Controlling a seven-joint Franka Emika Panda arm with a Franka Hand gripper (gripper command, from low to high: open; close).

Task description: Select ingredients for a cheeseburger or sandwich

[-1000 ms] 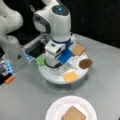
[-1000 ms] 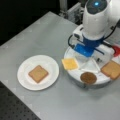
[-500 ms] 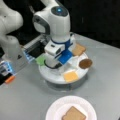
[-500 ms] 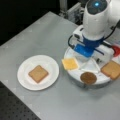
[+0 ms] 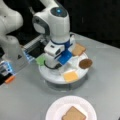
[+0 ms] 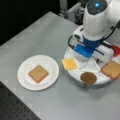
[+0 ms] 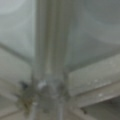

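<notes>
Your arm (image 5: 53, 23) reaches straight down in both front views, wrist vertical, with the white-and-blue hand section lowest. Your end effector (image 5: 53, 65) sits at its foot, fingers hidden beneath the body, so their spread stays unclear

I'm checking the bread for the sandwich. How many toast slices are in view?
2. One toast slice lies on the white plate; the other toast slice sits on the round tray beside the brown patty. The arm may hide more.
</notes>
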